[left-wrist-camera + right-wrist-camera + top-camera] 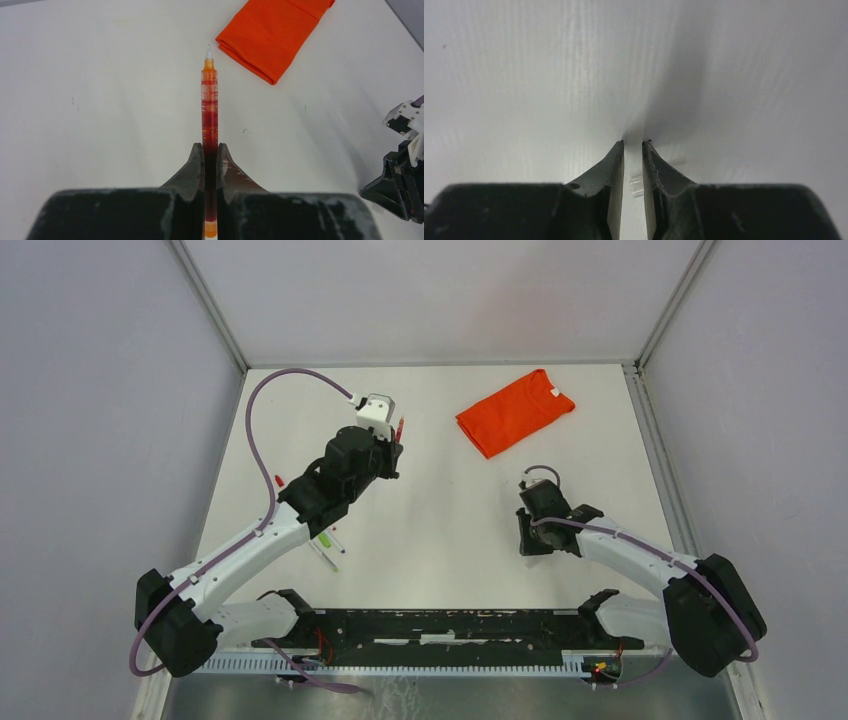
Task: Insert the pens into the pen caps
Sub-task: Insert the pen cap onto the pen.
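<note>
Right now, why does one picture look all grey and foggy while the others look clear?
Right wrist view: the camera sits close to the table, so it smears out of focus, with a dark shadow past the right gripper. Left wrist view: the pen and orange shirt are sharp. Top view: even light, soft shadows.

Glossy translucent plastic was noted on pen; matt cloth on shirt; smooth matt table; scuffed black left gripper.

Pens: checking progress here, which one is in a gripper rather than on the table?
The red-orange pen, clamped in the left gripper with its tip bare. The green-ended pen lies on the table beside the left arm.
</note>
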{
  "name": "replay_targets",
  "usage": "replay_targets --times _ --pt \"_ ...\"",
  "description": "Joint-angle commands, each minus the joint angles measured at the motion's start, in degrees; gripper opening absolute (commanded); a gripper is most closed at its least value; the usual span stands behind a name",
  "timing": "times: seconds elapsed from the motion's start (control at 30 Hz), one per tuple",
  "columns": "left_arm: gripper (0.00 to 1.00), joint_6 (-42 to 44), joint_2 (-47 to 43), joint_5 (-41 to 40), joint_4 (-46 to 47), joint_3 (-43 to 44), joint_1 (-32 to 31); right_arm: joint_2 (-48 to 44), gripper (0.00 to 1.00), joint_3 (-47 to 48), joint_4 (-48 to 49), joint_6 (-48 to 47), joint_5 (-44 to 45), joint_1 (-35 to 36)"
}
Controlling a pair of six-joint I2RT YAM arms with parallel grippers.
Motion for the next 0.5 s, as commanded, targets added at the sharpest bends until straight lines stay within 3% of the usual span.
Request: replay_targets --times 0.0,0.13,0.33,0.4,0.47 --pt "0.02 1.68 -0.61 0.03 2.02 0.56 0.05 2.19 0.24 3.81 3.45 -3.93 -6.07 3.29" --pt "0.02 1.76 -0.7 -0.05 1.94 0.56 0.11 1.84 0.31 6.52 2.67 -4.65 -1.17 5.25" --pt "0.02 1.82 -1.04 -0.06 1.8 0.56 0.05 -5.48 0.56 5.83 -5.87 6.26 17.22 5.24" --pt "0.02 1.86 -1.1 -0.14 1.76 0.56 0.05 -8.04 0.72 3.73 -6.75 10.06 17.5 5.25" --pt "0.02 1.95 -1.14 -0.2 1.68 0.56 0.05 -9.78 0.78 1.68 -6.87 12.58 15.8 5.24"
